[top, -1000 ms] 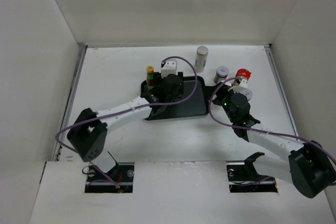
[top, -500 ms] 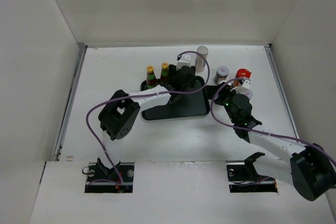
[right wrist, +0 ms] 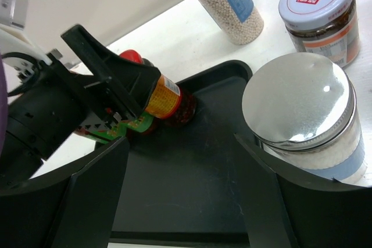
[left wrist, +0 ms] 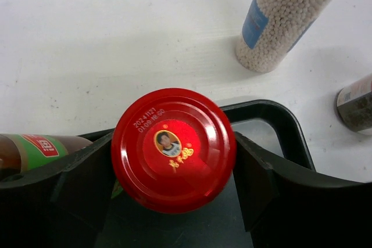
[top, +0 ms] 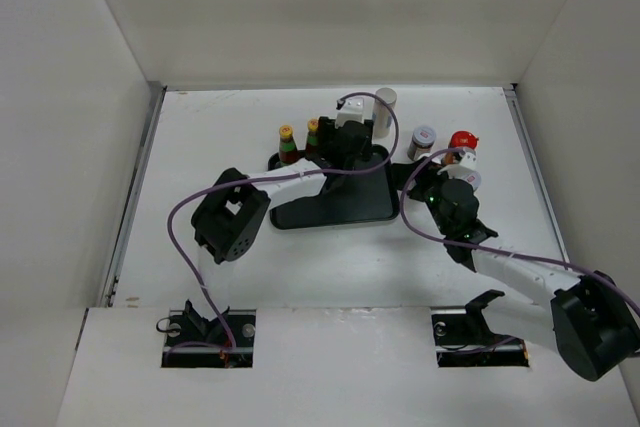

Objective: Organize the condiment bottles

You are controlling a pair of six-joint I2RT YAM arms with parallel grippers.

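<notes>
My left gripper [top: 345, 143] is over the back of the black tray [top: 345, 209], open around a squat red-lidded jar [left wrist: 173, 148] whose base is at the tray floor [right wrist: 180, 108]. Two slim yellow-capped sauce bottles [top: 287, 144] [top: 313, 135] stand at the tray's back left, next to the jar. My right gripper [right wrist: 181, 143] is open and empty over the tray's right part. A silver-lidded white shaker jar [right wrist: 299, 108] stands just outside its right finger [right wrist: 261, 190]. A second red-lidded jar [top: 462, 141] stands on the table to the right.
A tall shaker of white beads [top: 385, 107] stands behind the tray, also in the left wrist view [left wrist: 285, 15]. A grey-lidded dark jar [top: 423, 140] stands right of the tray. White walls close in the table on three sides.
My left arm swung from the tray's middle toward its back right with the red-lidded jar. The second yellow-capped bottle came into view. The right arm barely moved.
</notes>
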